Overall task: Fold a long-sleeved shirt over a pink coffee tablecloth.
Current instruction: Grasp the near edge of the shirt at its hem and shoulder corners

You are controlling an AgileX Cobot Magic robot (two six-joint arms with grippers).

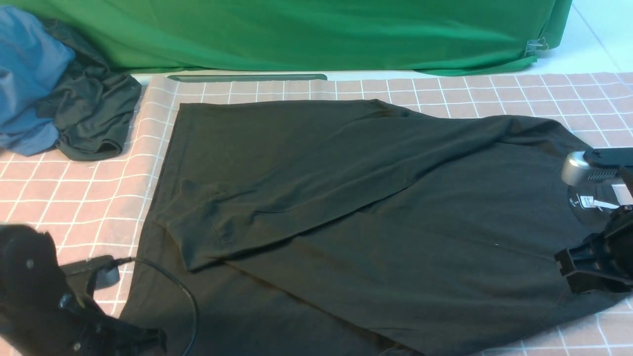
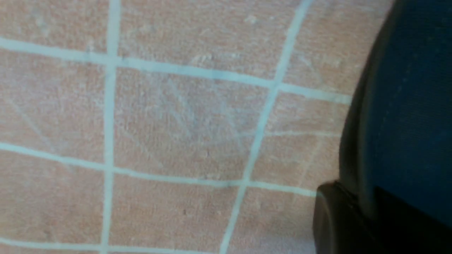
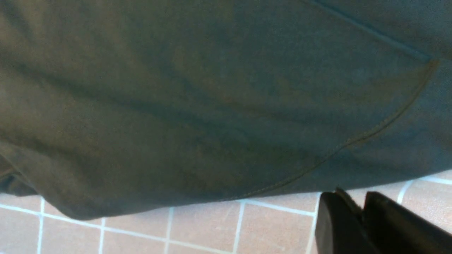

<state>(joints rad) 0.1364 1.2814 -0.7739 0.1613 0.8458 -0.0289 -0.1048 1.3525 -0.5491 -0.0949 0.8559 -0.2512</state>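
Observation:
The black long-sleeved shirt lies flat on the pink coffee tablecloth. Its neck and white label point right, and one sleeve is folded across the body. My left gripper is at the hem's near-left edge. In the left wrist view the left gripper is shut, with the shirt edge running in between the fingers above the tablecloth. My right gripper is near the collar. In its wrist view the right gripper is partly open and empty over the tablecloth, just off the shirt.
A blue cloth and a smaller dark garment are bunched at the back left. A green cloth hangs along the back, with a grey strip below it. A black cable loops over the shirt's near-left corner.

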